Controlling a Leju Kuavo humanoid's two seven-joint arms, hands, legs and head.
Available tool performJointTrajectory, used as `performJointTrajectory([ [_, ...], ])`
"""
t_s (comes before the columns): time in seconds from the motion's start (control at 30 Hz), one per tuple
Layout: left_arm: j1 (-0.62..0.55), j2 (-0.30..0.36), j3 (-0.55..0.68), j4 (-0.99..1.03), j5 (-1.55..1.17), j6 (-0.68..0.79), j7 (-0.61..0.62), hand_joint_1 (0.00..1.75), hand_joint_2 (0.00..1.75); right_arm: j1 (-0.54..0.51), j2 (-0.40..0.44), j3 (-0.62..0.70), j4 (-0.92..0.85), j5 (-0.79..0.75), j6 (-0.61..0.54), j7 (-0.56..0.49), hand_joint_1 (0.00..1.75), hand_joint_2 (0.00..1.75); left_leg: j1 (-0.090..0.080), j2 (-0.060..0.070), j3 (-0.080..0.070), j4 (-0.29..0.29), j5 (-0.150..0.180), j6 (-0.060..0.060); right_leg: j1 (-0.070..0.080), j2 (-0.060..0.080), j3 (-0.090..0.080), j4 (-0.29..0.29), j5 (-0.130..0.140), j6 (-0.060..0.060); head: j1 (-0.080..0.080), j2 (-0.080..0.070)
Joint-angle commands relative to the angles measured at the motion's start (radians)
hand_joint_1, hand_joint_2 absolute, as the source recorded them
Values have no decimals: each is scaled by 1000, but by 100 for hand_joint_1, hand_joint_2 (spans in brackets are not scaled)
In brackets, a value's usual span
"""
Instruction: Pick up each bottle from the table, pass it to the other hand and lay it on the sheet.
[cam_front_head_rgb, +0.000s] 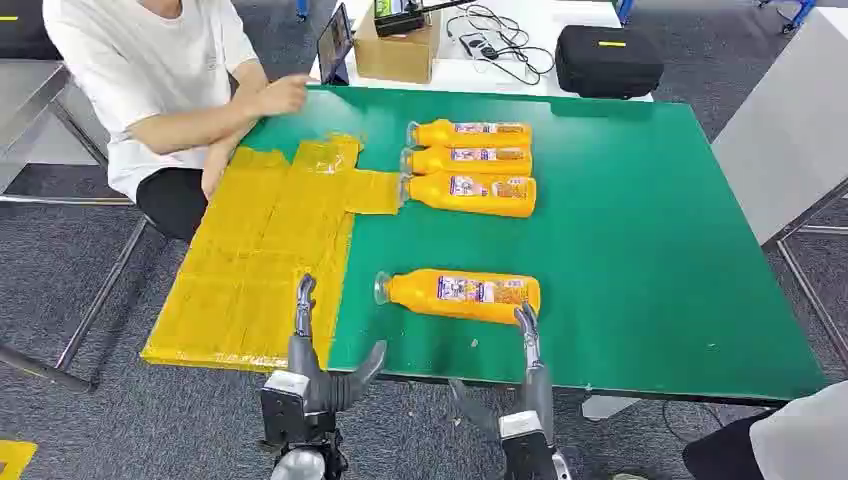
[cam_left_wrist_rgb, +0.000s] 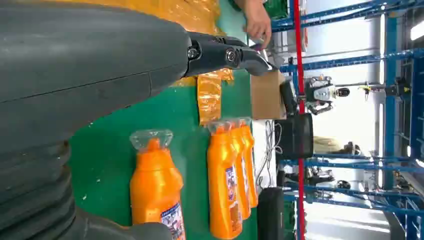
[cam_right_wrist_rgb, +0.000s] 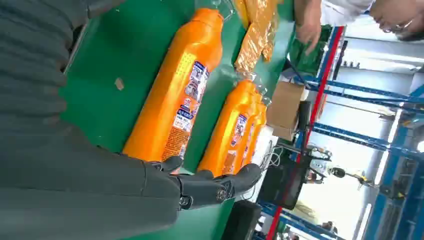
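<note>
Four orange bottles with clear caps lie on the green table (cam_front_head_rgb: 640, 250). The nearest bottle (cam_front_head_rgb: 460, 294) (cam_left_wrist_rgb: 156, 192) (cam_right_wrist_rgb: 175, 95) lies alone toward the front edge, cap pointing left. A row of three bottles (cam_front_head_rgb: 470, 165) (cam_left_wrist_rgb: 232, 175) (cam_right_wrist_rgb: 237, 127) lies farther back, only the front one's cap touching the yellow sheet (cam_front_head_rgb: 265, 260). My left hand (cam_front_head_rgb: 318, 370) is open at the front edge, fingers up over the sheet's near corner. My right hand (cam_front_head_rgb: 520, 385) is open just in front of the nearest bottle's base, one finger reaching up beside it, holding nothing.
A person in a white shirt (cam_front_head_rgb: 150, 70) sits at the far left, a hand (cam_front_head_rgb: 285, 95) resting on the table's back corner. A cardboard box (cam_front_head_rgb: 398, 45), cables and a black case (cam_front_head_rgb: 608, 60) lie on a white table behind. A grey surface (cam_front_head_rgb: 790, 130) stands to the right.
</note>
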Motion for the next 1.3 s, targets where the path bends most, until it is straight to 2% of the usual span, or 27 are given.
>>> performJointTrajectory([
  [0.03, 10, 52, -6, -3, -1, 12, 5, 0, 175, -34, -2, -31, 33, 14, -18, -27, 0, 175, 1, 3, 6, -1, -3, -1, 1, 1, 5, -1, -2, -2, 0, 0],
  [0.07, 20, 65, -13, -18, -2, 9, 5, 0, 175, -58, -7, -43, 50, 37, -29, -27, 0, 175, 0, 2, 3, -1, -1, -1, 1, 2, 3, -1, -1, -2, 0, 0],
  [0.13, 25, 72, -17, -23, -1, 18, 5, 0, 175, -99, -32, -49, 117, 153, -54, 48, 0, 175, 1, 4, 5, -1, -2, -1, 1, 3, 4, -1, -1, -2, 0, 0],
  [0.17, 30, 83, -33, -24, 1, -1, 5, 0, 175, -150, -76, -66, 190, 354, -87, 199, 0, 175, 0, 3, 3, -1, -1, -1, 0, 2, 3, -1, 0, -1, 0, 0],
  [0.23, 30, 83, -42, -25, -3, 5, 5, 0, 175, -212, -79, -157, 292, 411, -69, 186, 0, 175, 1, 4, 6, -2, -1, -1, 1, 3, 6, -3, 0, -2, 0, 0],
  [0.3, 27, 83, -48, -24, 7, -8, 5, 0, 175, -250, -82, -189, 333, 465, -82, 183, 0, 175, 0, 2, 4, -2, 0, 0, 0, 1, 3, -2, 1, -1, 0, 0],
  [0.33, 24, 83, -51, -24, 5, -11, 5, 0, 175, -276, -87, -191, 364, 521, -62, 220, 0, 175, 0, 3, 5, -2, -1, -1, 0, 2, 5, -3, 0, -1, 0, 0],
  [0.43, 18, 76, -46, -22, 15, -32, 5, 0, 175, -403, -120, -148, 520, 651, 103, 370, 0, 175, 0, 3, 6, -1, 0, 0, 0, 3, 6, -2, 0, -2, 0, 0],
  [0.53, -6, 62, -45, 2, 21, -56, 5, 0, 175, -512, -84, -143, 678, 713, 67, 369, 0, 175, 0, 5, 5, -1, 0, 0, 1, 4, 5, -2, 2, -1, 1, 0],
  [0.6, -21, 50, -40, 12, 20, -70, 5, 0, 175, -569, -71, -123, 718, 750, 62, 382, 0, 175, 0, 5, 6, -1, 0, 0, 1, 4, 5, -1, 2, -2, 0, 0],
  [0.73, -36, 37, -31, 25, 17, -84, 5, 0, 175, -644, -83, -76, 734, 796, 154, 457, 0, 175, 1, 8, 7, 1, -2, -1, 1, 6, 6, 1, 0, -3, 0, 0],
  [0.77, -44, 30, -28, 33, 18, -91, 5, 0, 175, -682, -86, -62, 770, 807, 192, 479, 0, 175, -1, 4, 2, 0, 1, 0, 0, 3, 2, 1, 2, 0, 0, 0],
  [0.83, -58, 25, -30, 45, 19, -96, 5, 0, 175, -727, -83, -53, 813, 827, 184, 483, 0, 175, 0, 8, 6, 2, -2, 0, 1, 7, 4, 2, 0, -2, 0, 0],
  [1.1, -77, 23, -43, 74, 17, -99, 5, 0, 175, -780, -56, -36, 890, 840, 232, 507, 0, 175, 0, 2, 4, 0, 1, 0, 0, 1, 4, 0, 1, -1, 0, 0],
  [1.3, -95, 21, -50, 91, 23, -106, 5, 0, 175, -857, -21, 9, 975, 864, 370, 536, 0, 175, 0, 4, 5, 1, 0, 0, 1, 3, 4, 1, 0, -2, 0, 0],
])
